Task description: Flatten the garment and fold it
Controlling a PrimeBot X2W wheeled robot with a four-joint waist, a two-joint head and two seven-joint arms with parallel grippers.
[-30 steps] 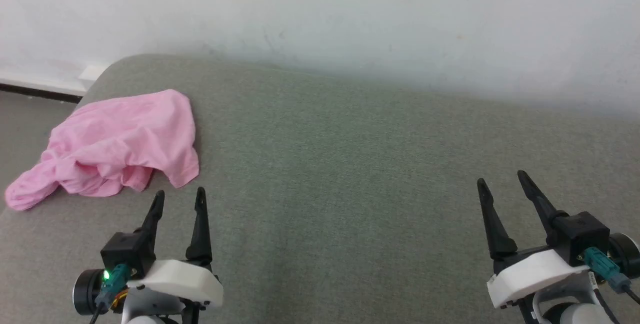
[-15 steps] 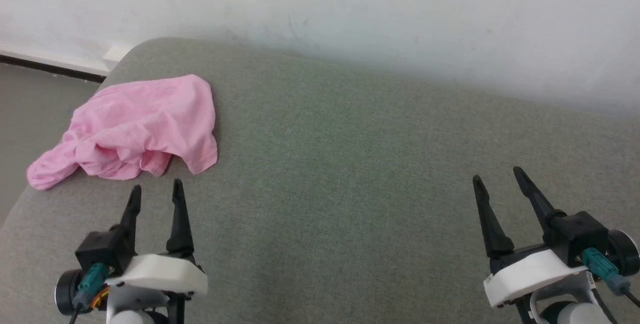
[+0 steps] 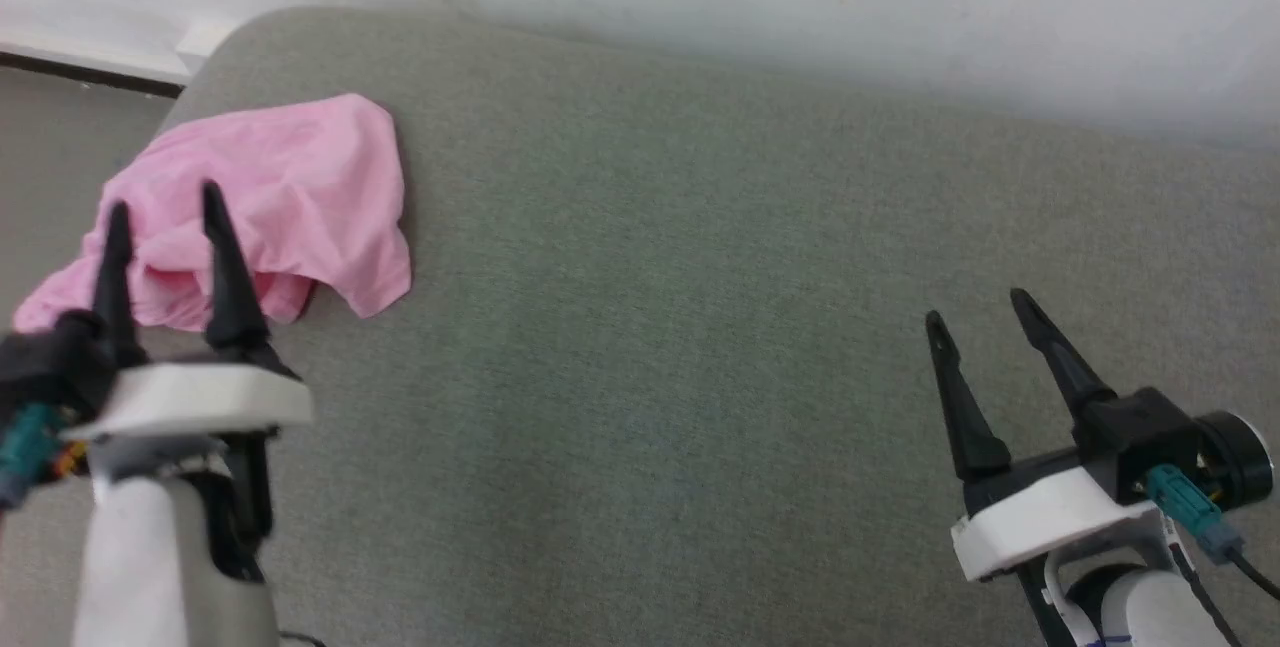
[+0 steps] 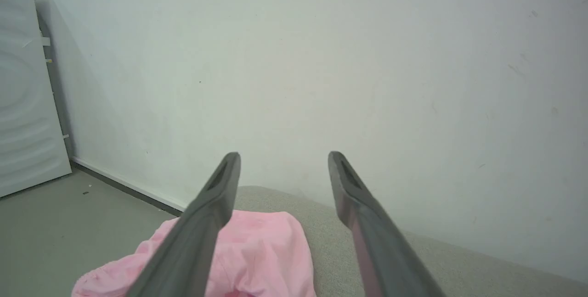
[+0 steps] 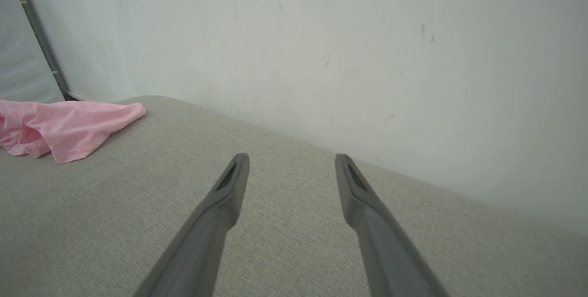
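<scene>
Garment [image 3: 290,177]: pink cloth, crumpled in a heap at the far left corner of the grey upholstered surface [image 3: 650,277], with one end trailing toward the rounded left edge. It is not flattened and no fold has been made. I judge the task to be at its opening step.

My left pincer [image 3: 164,198]: fingers spread, nothing between them. It is held above the near side of the heap, and in the left wrist view the cloth lies low between the two fingers. The tips appear clear of the fabric. I read this as lining up for a first grasp.

My right pincer [image 3: 977,306]: fingers likewise spread and empty, over bare surface well apart from the garment. I judge it is held back until there is a second corner to take.

Risk noted: the heap sits near the edge, with floor [image 3: 60,127] beyond. A sideways tug could drag it off.
</scene>
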